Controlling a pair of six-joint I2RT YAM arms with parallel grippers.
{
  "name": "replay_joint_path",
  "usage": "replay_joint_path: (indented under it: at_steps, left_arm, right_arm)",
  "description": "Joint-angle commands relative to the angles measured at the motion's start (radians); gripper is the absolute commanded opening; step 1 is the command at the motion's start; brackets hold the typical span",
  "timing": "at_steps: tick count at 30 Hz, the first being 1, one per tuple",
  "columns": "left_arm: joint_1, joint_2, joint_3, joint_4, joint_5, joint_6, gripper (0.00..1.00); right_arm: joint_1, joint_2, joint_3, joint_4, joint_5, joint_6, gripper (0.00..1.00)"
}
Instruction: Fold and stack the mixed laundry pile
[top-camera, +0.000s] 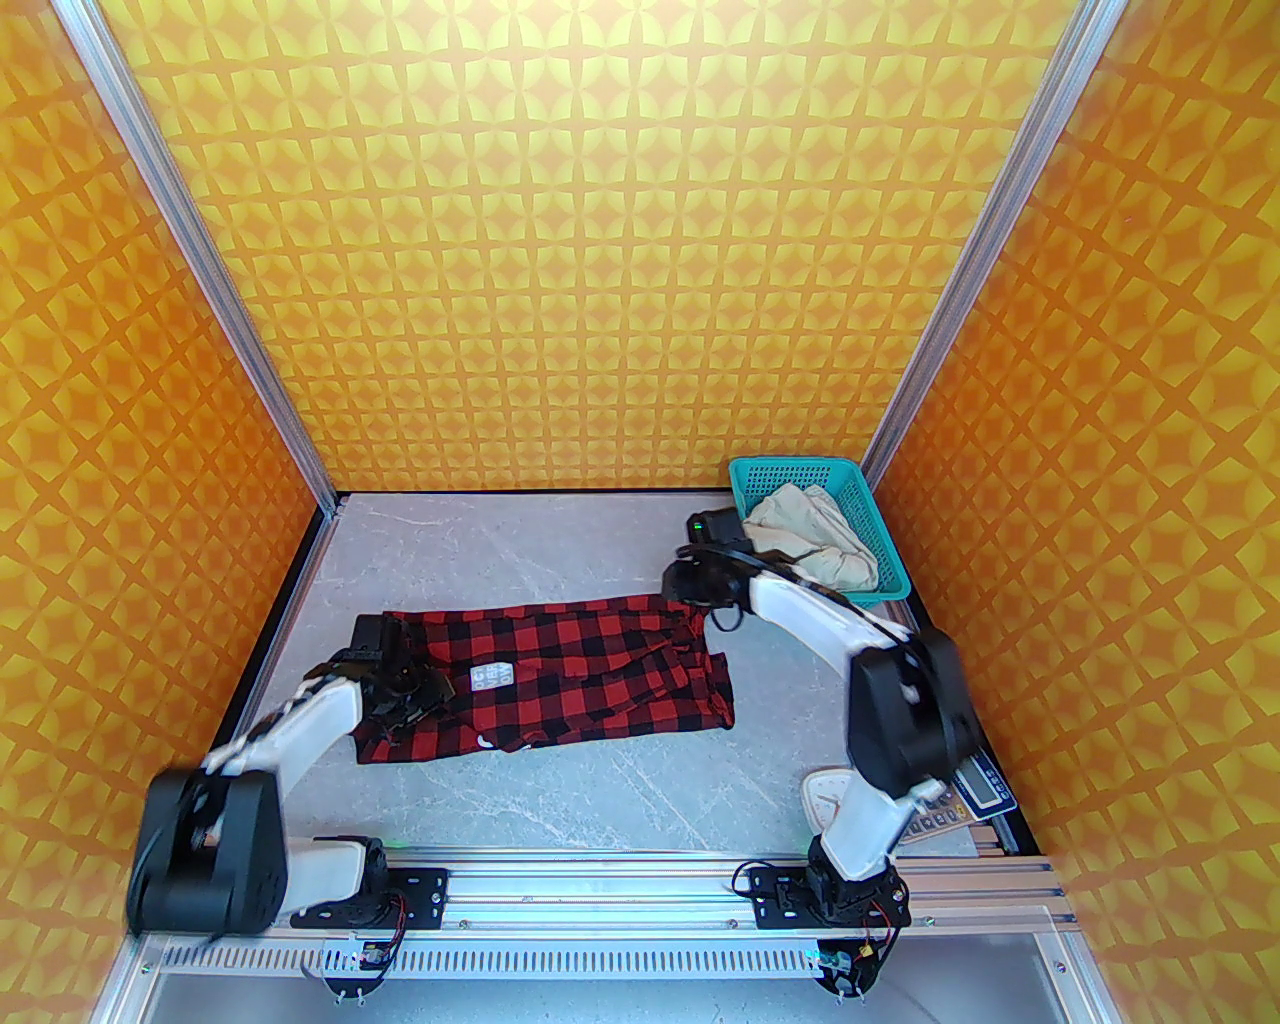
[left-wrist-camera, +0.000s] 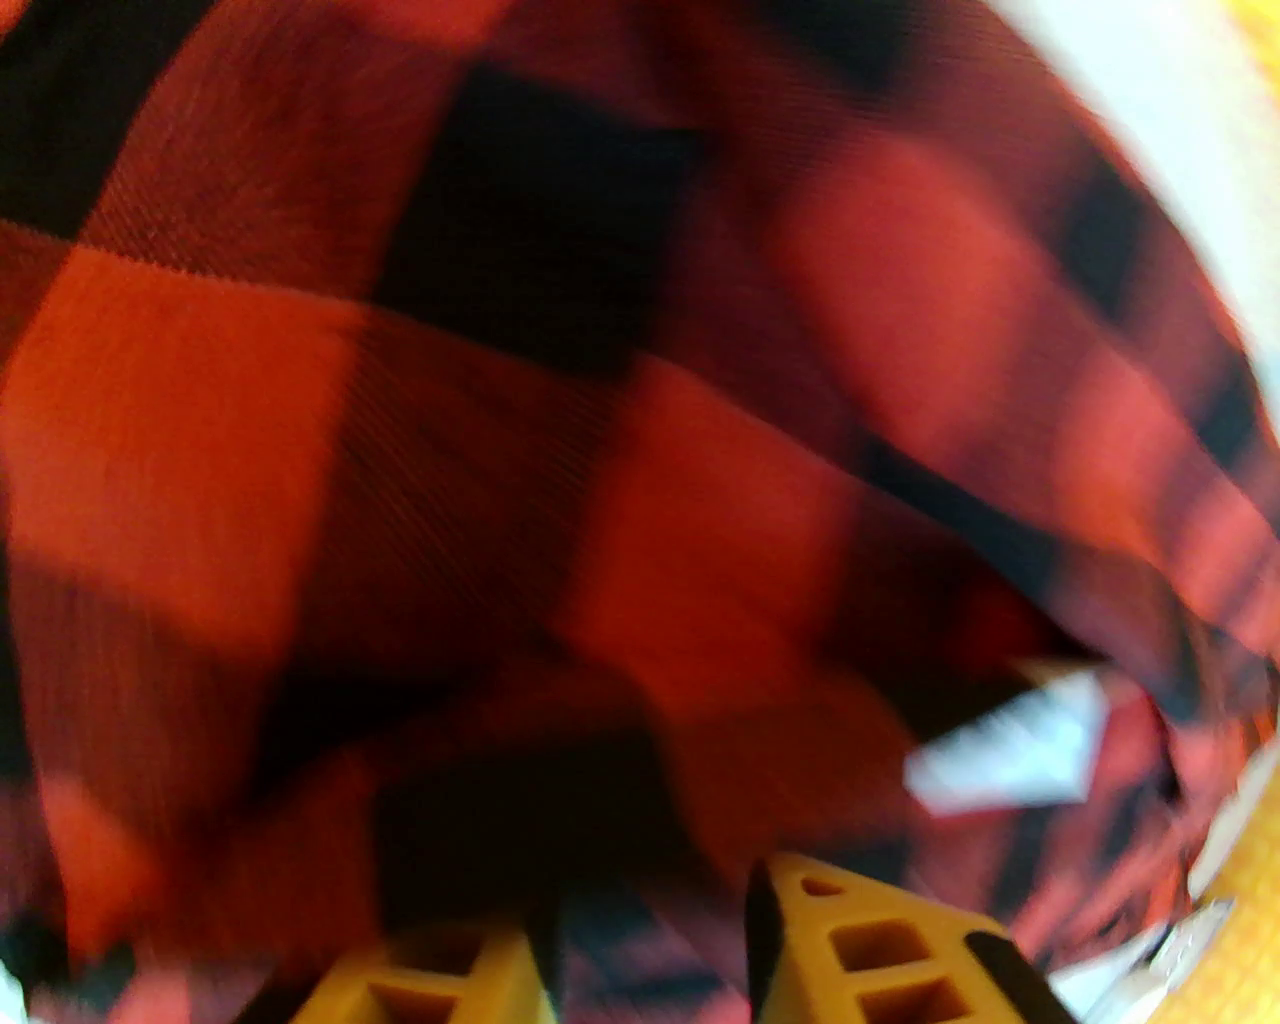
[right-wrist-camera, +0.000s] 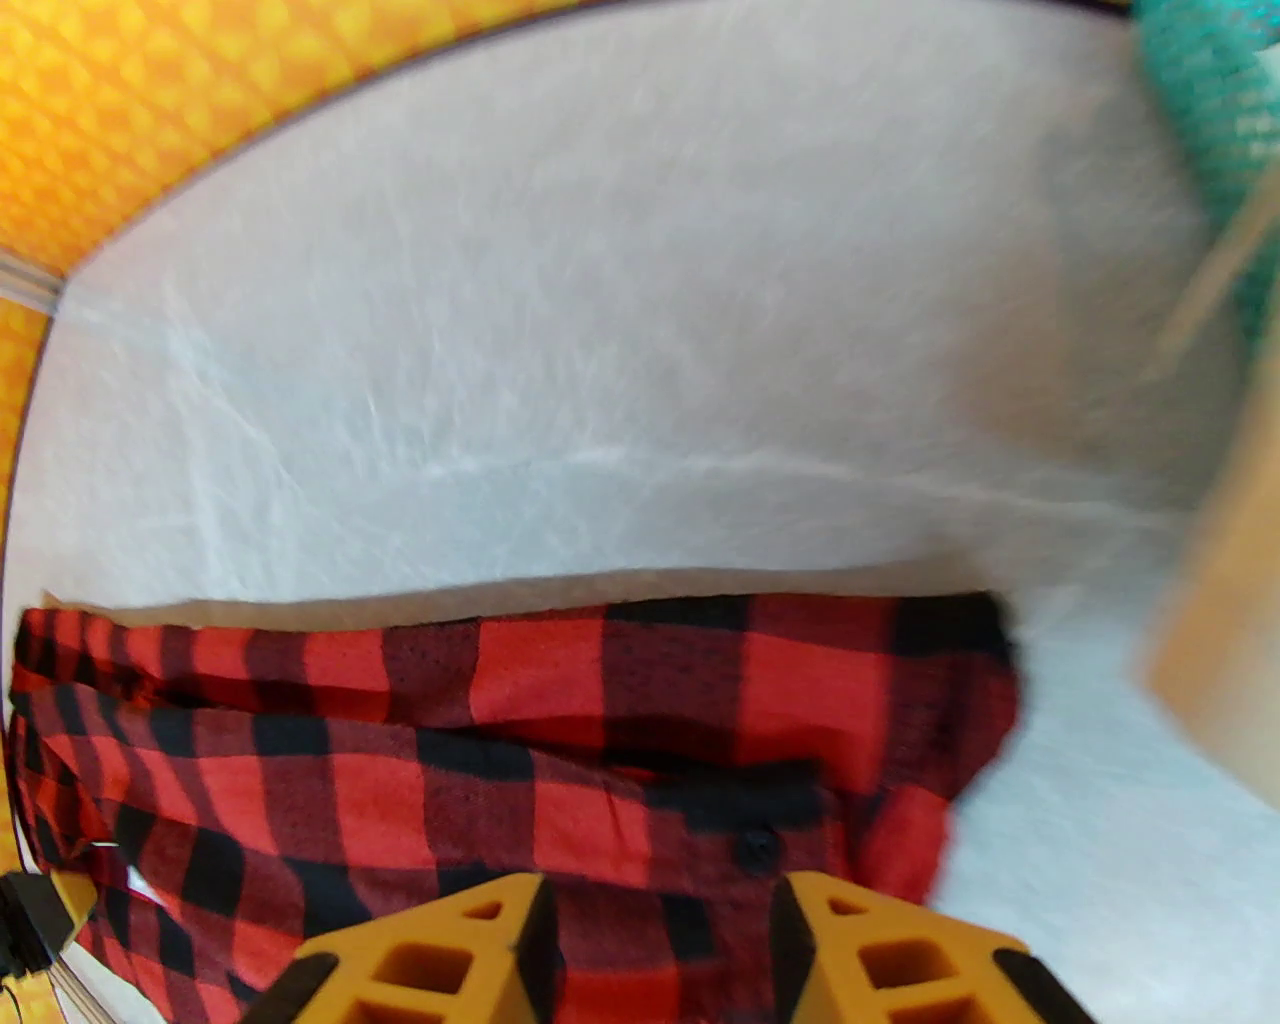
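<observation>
Yellow latticed fingers (left-wrist-camera: 860, 950) of our left gripper (left-wrist-camera: 650, 930): apart, with cloth of the red-and-black checked long-sleeved fabric shirt (left-wrist-camera: 500, 450) between them; whether they pinch it we cannot tell. Right gripper (right-wrist-camera: 665, 900): jaws parted, empty, over the shirt's end nearest the teal plastic mesh basket (top-camera: 790, 467). Shirt: spread on the grey marbled table (top-camera: 600, 790), left of that basket. Cream soft trousers (top-camera: 810, 545): bundled inside it. We judge both light and limp; take them by corners or hems.
</observation>
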Motion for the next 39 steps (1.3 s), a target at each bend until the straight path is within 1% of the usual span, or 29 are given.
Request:
replay_joint_path:
  at_steps: [1,5,8,10,13,17,20,23,27,30,33,35,37,39]
  left_arm:
    - [0.033,0.102,0.043,0.143,-0.025,-0.032,0.32]
    - [0.055,0.245,0.144,0.212,-0.016,-0.016,0.31]
    - [0.055,0.409,0.309,0.222,0.002,0.02,0.3]
    - [0.055,0.512,0.431,0.231,0.033,0.015,0.3]
    - [0.054,0.623,0.58,0.254,0.058,-0.011,0.3]
    - [0.037,0.782,0.831,0.243,0.091,-0.028,0.3]
    - [0.0,0.918,1.035,0.225,0.121,-0.031,0.3]
    - [-0.038,1.029,1.188,0.205,0.142,-0.056,0.29]
    - [-0.085,1.108,1.319,0.203,0.153,-0.06,0.29]
    - [-0.113,1.15,1.409,0.174,0.182,-0.029,0.3]
    - [-0.14,1.174,1.459,0.154,0.212,0.008,0.3]
    - [-0.152,1.177,1.465,0.155,0.226,0.016,0.3]
    - [-0.162,1.179,1.464,0.159,0.244,0.019,0.3]
    - [-0.172,1.182,1.464,0.164,0.254,0.024,0.31]
  right_arm:
    - [0.024,0.112,0.097,-0.09,0.025,0.013,0.41]
    - [0.024,0.226,0.167,-0.139,0.049,0.032,0.39]
    - [0.023,0.27,0.191,-0.202,0.075,0.036,0.37]
    - [0.025,0.253,0.155,-0.216,0.08,0.049,0.36]
    - [0.025,0.185,0.046,-0.206,0.074,0.079,0.35]
    - [0.046,0.054,-0.169,-0.145,0.019,0.131,0.34]
    - [0.116,-0.014,-0.3,-0.1,-0.005,0.182,0.33]
    - [0.23,-0.067,-0.399,-0.034,-0.056,0.261,0.33]
    - [0.418,-0.144,-0.468,0.009,-0.058,0.371,0.33]
    - [0.52,-0.191,-0.476,-0.001,-0.036,0.412,0.34]
    - [0.538,-0.249,-0.455,-0.04,-0.007,0.39,0.34]
    - [0.538,-0.276,-0.419,-0.092,0.054,0.337,0.35]
    - [0.531,-0.275,-0.381,-0.14,0.101,0.275,0.35]
    - [0.511,-0.253,-0.353,-0.169,0.104,0.226,0.35]
